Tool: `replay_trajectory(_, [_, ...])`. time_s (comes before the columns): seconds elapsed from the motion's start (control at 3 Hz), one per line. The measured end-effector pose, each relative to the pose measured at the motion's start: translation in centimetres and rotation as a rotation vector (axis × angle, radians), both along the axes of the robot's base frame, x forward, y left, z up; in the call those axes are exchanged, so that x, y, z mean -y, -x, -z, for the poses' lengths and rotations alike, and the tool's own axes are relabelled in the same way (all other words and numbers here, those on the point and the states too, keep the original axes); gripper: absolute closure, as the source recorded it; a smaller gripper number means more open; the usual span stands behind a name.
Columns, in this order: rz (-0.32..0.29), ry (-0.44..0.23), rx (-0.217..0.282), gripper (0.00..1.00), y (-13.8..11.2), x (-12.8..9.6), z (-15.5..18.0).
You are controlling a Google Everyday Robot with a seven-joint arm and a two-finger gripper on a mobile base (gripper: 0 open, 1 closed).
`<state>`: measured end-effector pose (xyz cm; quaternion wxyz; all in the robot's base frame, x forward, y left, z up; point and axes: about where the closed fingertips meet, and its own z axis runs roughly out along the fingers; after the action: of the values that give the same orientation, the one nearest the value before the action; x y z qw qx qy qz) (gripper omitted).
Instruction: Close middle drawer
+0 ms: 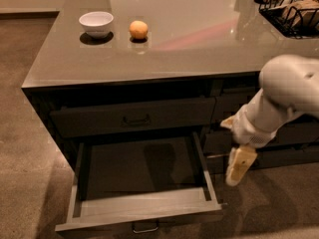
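The middle drawer (139,210) is pulled far out at the bottom of the view. Its flat front with a small bar pull (145,227) faces me, with lighter grey inner walls and a dark empty floor. Above it a taller drawer front (134,117) with the same pull is shut. My gripper (239,166) hangs down from the white arm (279,98) to the right of the open drawer, near its right wall and apart from it. It holds nothing that I can see.
A grey counter (199,39) tops the cabinet. On it stand a white bowl (96,23) and an orange round fruit (138,29) at the back left. A black wire basket (294,9) stands at the back right. Brown floor (25,148) surrounds the cabinet.
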<state>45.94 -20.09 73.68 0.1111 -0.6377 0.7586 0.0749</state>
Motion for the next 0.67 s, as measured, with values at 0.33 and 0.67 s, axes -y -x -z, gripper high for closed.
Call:
replay_trajectory(0.33, [-0.059,-0.058,0.037,0.00,0.7,-1.1,6.6])
replay_trajectory(0.67, [-0.129,-0.116,0.105,0.00,-1.5,-1.9,9.6])
